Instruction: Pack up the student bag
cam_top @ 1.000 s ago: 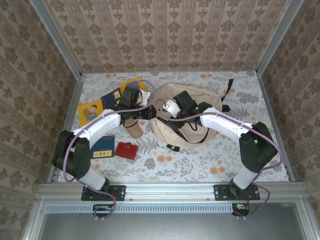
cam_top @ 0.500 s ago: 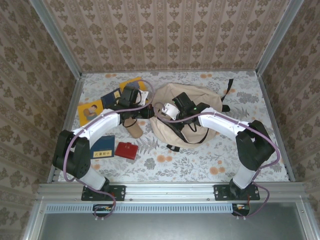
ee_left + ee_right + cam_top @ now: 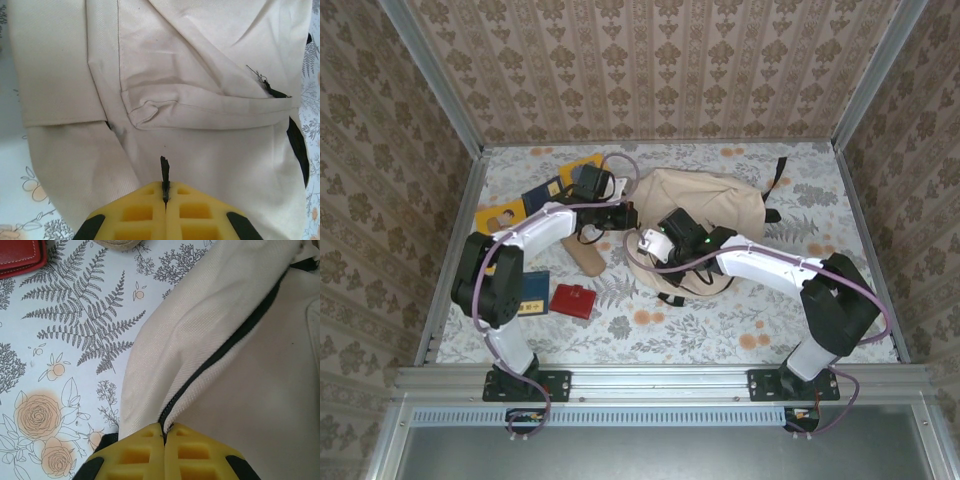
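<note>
The student bag (image 3: pixel 715 205) is a big beige backpack lying in the middle of the floral table, its flap down over the opening. My left gripper (image 3: pixel 623 215) is at the bag's left edge, shut on a small black tab (image 3: pixel 164 170) that sticks out from between its yellow fingertips (image 3: pixel 142 200). My right gripper (image 3: pixel 655 246) is at the bag's near-left rim, shut on the dark zipper (image 3: pixel 220 355) where the track ends at my fingertips (image 3: pixel 187 440). Beige fabric (image 3: pixel 200 65) with a front-pocket fold lies ahead of the left gripper.
Left of the bag lie a tan roll (image 3: pixel 585 259), a red wallet (image 3: pixel 572 300), a blue booklet (image 3: pixel 528 294), a yellow book (image 3: pixel 500 219), a dark blue book (image 3: pixel 542 195) and another yellow book (image 3: pixel 582 168). The red wallet (image 3: pixel 20 255) is left of the right gripper.
The dark opening of the bag has closed over. My right gripper has slid left and nearer along the zipper; my left gripper has stayed at the bag's edge.
</note>
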